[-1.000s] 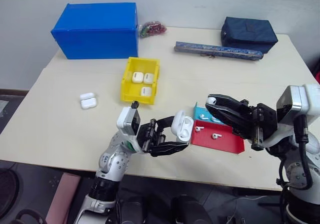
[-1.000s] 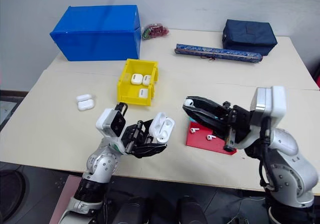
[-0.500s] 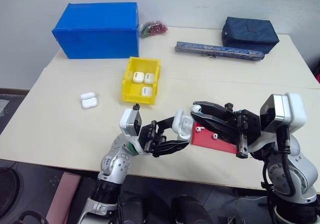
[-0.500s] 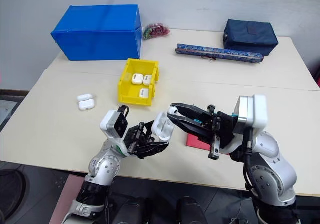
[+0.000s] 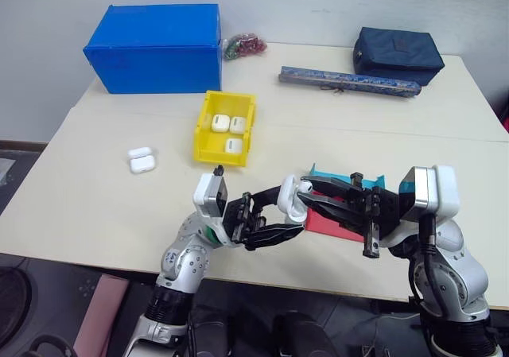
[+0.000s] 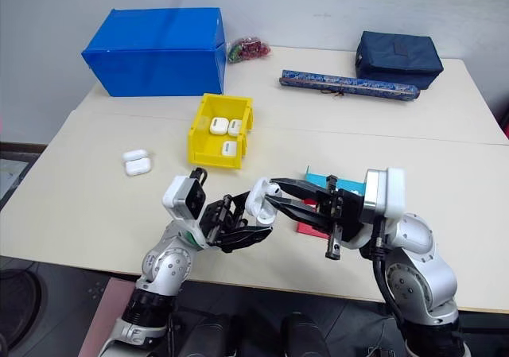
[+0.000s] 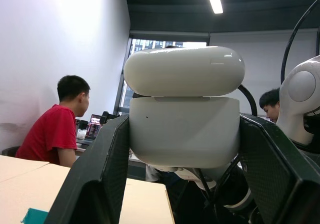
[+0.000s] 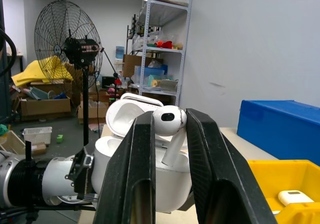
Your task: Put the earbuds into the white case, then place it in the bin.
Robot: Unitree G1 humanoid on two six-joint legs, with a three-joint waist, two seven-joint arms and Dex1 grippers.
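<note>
My left gripper (image 5: 288, 211) is shut on the white case (image 5: 293, 199), holding it above the table's front edge with its lid flipped open. In the left wrist view the case (image 7: 184, 129) sits squarely between the two black fingers. My right gripper (image 5: 306, 192) is shut on one of the earbuds (image 8: 169, 121), pinched by its head with the stem hanging down, just over the case's open mouth (image 8: 150, 176). The yellow bin (image 5: 201, 132) stands behind on the table and holds three closed white cases.
Another white case (image 5: 141, 159) lies open left of the bin. A red tray (image 5: 328, 222) and a teal tray (image 5: 318, 172) lie under my right arm. At the back stand a large blue box (image 5: 153, 47), a dark blue bag (image 5: 395, 52) and a long patterned bar (image 5: 347, 80).
My right gripper has come down and to the left with the earbud, from over the trays to the mouth of the case. The left gripper has held still.
</note>
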